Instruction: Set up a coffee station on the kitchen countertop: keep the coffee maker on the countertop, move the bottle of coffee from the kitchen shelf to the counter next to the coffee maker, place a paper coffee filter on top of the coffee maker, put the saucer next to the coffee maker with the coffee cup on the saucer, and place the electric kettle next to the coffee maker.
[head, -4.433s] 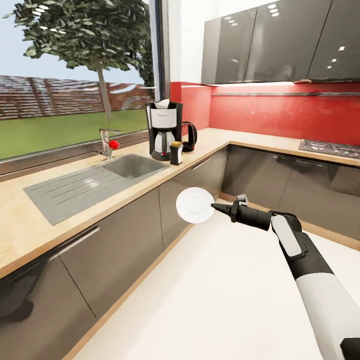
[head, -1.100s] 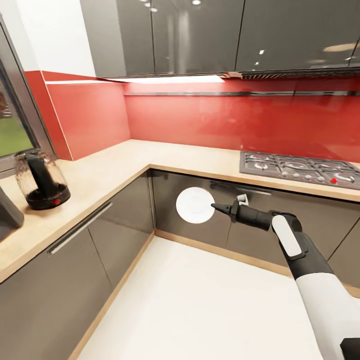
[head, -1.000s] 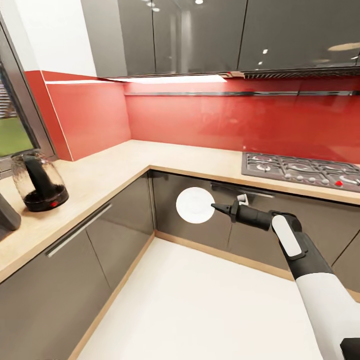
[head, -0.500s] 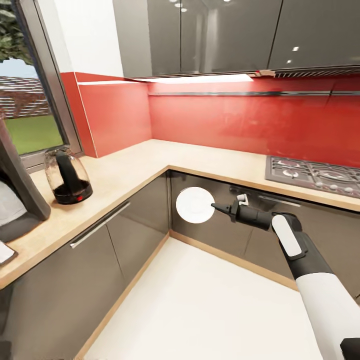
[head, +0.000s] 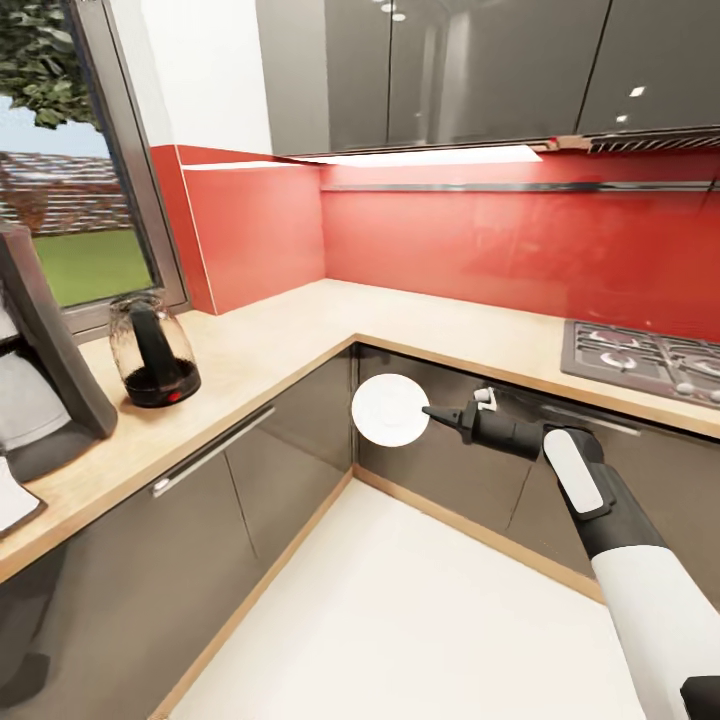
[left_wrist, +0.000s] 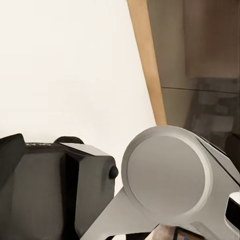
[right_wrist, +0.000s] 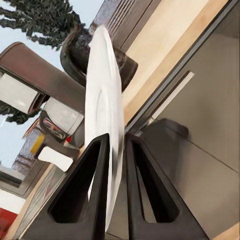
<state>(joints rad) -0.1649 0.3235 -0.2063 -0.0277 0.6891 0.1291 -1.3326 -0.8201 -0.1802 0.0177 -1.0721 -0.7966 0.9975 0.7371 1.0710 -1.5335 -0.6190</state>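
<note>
In the head view my right gripper (head: 428, 411) is shut on the rim of a white saucer (head: 390, 410), held on edge in mid-air in front of the corner cabinets. The right wrist view has the saucer (right_wrist: 105, 125) edge-on between the two black fingers (right_wrist: 82, 195). The glass electric kettle (head: 153, 350) stands on the wooden countertop (head: 300, 340) near the window. The black and white coffee maker (head: 40, 350) stands to the kettle's left, cut by the picture's edge. Both also appear behind the saucer: kettle (right_wrist: 80, 55), coffee maker (right_wrist: 45, 75).
A gas hob (head: 650, 360) lies in the counter at the right. Grey cabinet fronts (head: 250, 490) run under the L-shaped counter, with pale floor (head: 400, 620) in front. The left wrist view looks down at the floor (left_wrist: 65, 65) and grey robot parts (left_wrist: 165, 175).
The camera has swung left: kettle, coffee maker and window slid rightward into the picture and the hob toward the right edge. Arm and saucer keep their place relative to the camera.
</note>
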